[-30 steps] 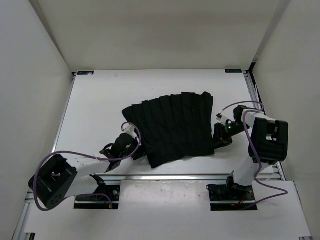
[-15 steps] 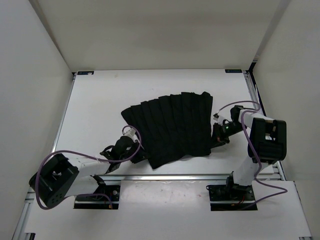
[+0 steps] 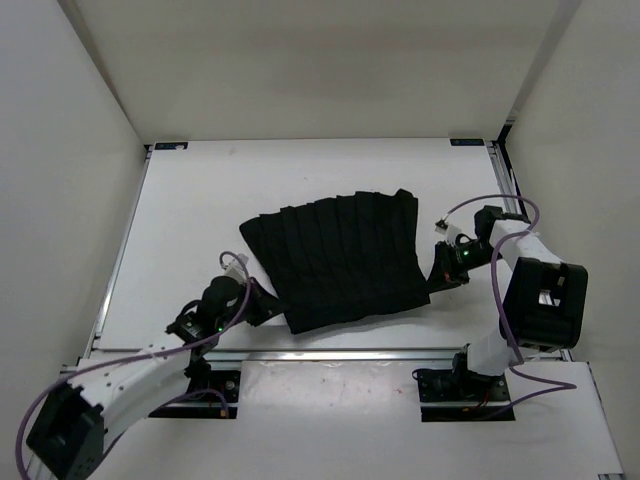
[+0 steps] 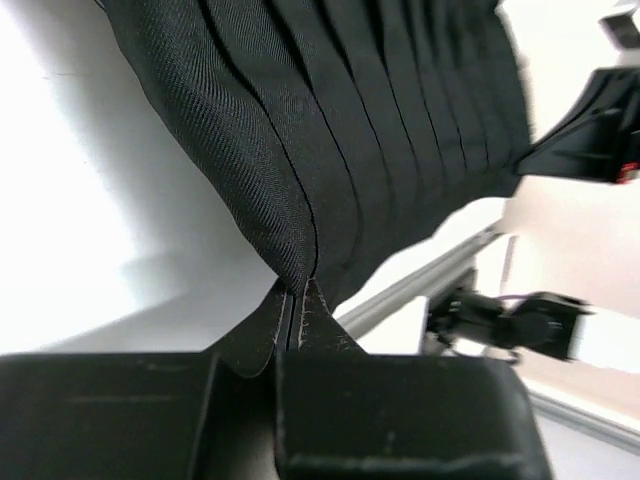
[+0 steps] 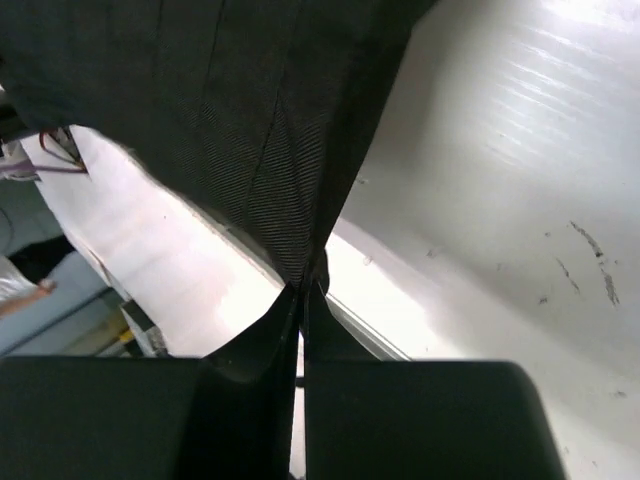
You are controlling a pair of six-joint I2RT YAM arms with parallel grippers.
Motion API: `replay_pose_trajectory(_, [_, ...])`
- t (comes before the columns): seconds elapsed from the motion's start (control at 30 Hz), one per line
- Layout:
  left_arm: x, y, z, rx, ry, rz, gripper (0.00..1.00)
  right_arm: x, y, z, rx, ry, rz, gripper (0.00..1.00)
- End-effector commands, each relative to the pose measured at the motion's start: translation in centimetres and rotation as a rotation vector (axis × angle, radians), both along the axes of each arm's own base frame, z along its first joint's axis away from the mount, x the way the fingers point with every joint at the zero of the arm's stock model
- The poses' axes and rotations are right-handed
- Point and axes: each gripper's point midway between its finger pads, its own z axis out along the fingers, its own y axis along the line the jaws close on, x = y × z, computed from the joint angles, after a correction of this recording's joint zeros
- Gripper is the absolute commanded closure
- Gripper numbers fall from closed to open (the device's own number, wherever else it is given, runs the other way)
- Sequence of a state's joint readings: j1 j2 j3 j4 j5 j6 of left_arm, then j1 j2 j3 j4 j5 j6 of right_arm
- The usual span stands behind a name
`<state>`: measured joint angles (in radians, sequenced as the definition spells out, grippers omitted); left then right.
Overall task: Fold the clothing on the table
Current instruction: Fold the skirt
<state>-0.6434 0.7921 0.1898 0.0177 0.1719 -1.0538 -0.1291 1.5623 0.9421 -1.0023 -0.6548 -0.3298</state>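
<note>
Both near corners of the clothing are pinched: the left gripper is clamped on the left one, the right gripper on the right. The garment lies mid-table, its near hem close to the metal rail. Bare surface spreads beyond its far and left edges.
</note>
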Motion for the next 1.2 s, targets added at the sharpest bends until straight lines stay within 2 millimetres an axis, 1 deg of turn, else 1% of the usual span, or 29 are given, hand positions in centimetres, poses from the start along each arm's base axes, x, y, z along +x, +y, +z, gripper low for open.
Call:
replay_pose_trajectory(0.0, [-1.1,1.8,-0.2,-0.036,0.073,0.063,1.00,0.7,0.1,2.6,0.007,-0.096,0.064,1.00])
replay_pose_trajectory(0.03, [-1.1,2.1,0.3,-0.058,0.062,0.081,1.00,0.2,0.6,3.0,0.037,-0.066,0.071,1.00])
replay_pose_trajectory(0.07, [-1.3,2.3,0.8,-0.082,0.065,0.089,1.00,0.6,0.8,3.6,0.055,-0.091,0.081,1.00])
replay_pose_trajectory(0.1, [-1.1,2.5,1.0,-0.097,0.065,0.110,1.00,0.5,1.1,4.4,0.079,-0.099,0.095,1.00])
replay_pose_trajectory(0.13, [-1.0,2.6,1.9,-0.110,0.045,0.114,1.00,0.2,1.6,5.1,0.117,-0.099,0.101,1.00])
replay_pose_trajectory(0.23, [-1.0,2.8,3.1,-0.128,0.052,0.113,1.00,0.7,2.1,7.1,0.161,-0.144,0.130,1.00])
replay_pose_trajectory(0.3, [-0.8,2.7,3.9,-0.145,0.047,0.112,1.00,0.4,2.3,8.0,0.188,-0.135,0.134,1.00])
replay_pose_trajectory(0.37, [-0.5,2.7,4.7,-0.154,0.046,0.117,1.00,0.9,2.3,8.7,0.200,-0.149,0.132,1.00])
replay_pose_trajectory(0.4, [-0.1,2.7,5.4,-0.174,0.036,0.121,1.00,1.4,2.3,9.1,0.209,-0.163,0.131,1.00])
replay_pose_trajectory(0.43, [0.2,3.0,5.3,-0.174,0.036,0.129,1.00,1.9,2.3,9.6,0.214,-0.177,0.128,1.00])
replay_pose_trajectory(0.47, [0.7,2.9,6.1,-0.189,0.032,0.135,1.00,2.8,2.3,10.4,0.230,-0.187,0.112,1.00])
replay_pose_trajectory(0.5, [1.0,2.7,6.6,-0.200,0.027,0.125,1.00,3.2,2.2,10.4,0.239,-0.182,0.104,1.00])
replay_pose_trajectory(0.53, [1.6,2.8,7.0,-0.205,0.028,0.140,1.00,4.1,2.0,10.7,0.248,-0.180,0.086,0.99])
replay_pose_trajectory(0.57, [2.2,2.8,7.7,-0.211,0.012,0.142,1.00,5.1,2.1,11.6,0.255,-0.206,0.078,1.00])
replay_pose_trajectory(0.67, [3.8,2.1,9.1,-0.217,0.008,0.135,1.00,6.9,2.3,12.0,0.249,-0.227,0.101,1.00])
replay_pose_trajectory(0.7, [4.6,1.9,10.1,-0.221,-0.005,0.135,1.00,7.5,2.3,11.9,0.245,-0.229,0.103,1.00])
replay_pose_trajectory(0.77, [5.8,1.4,10.9,-0.228,-0.012,0.134,1.00,8.6,2.5,12.0,0.236,-0.234,0.114,1.00])
replay_pose_trajectory(0.8, [6.5,1.2,11.0,-0.230,-0.012,0.138,1.00,9.0,2.5,11.5,0.235,-0.214,0.115,1.00])
replay_pose_trajectory(0.87, [7.8,1.2,11.7,-0.244,-0.021,0.153,1.00,10.2,2.7,12.2,0.242,-0.238,0.120,1.00])
replay_pose_trajectory(0.9, [8.3,0.9,11.7,-0.247,-0.012,0.145,1.00,11.0,2.8,12.2,0.247,-0.248,0.125,1.00])
replay_pose_trajectory(0.93, [9.3,1.0,11.8,-0.248,-0.022,0.160,1.00,11.5,3.1,11.8,0.254,-0.240,0.131,1.00])
replay_pose_trajectory(0.97, [9.8,1.1,12.1,-0.251,-0.025,0.166,1.00,12.4,2.9,12.2,0.252,-0.264,0.122,1.00])
replay_pose_trajectory(1.0, [10.8,1.2,12.1,-0.252,-0.028,0.178,1.00,13.2,2.9,11.5,0.257,-0.249,0.117,1.00])
replay_pose_trajectory(1.03, [11.6,1.3,12.3,-0.253,-0.035,0.185,1.00,14.3,2.8,11.3,0.259,-0.252,0.112,1.00])
replay_pose_trajectory(1.07, [12.2,1.4,12.2,-0.249,-0.039,0.190,1.00,15.3,2.8,11.9,0.255,-0.271,0.110,1.00])
replay_pose_trajectory(1.1, [13.1,1.3,12.3,-0.247,-0.043,0.195,1.00,16.6,2.8,11.5,0.251,-0.279,0.113,1.00])
replay_pose_trajectory(1.13, [14.3,1.3,12.5,-0.247,-0.051,0.206,1.00,17.5,2.7,10.6,0.247,-0.264,0.109,1.00])
replay_pose_trajectory(1.17, [15.1,1.5,12.5,-0.250,-0.062,0.216,1.00,19.0,2.5,10.2,0.233,-0.274,0.104,1.00])
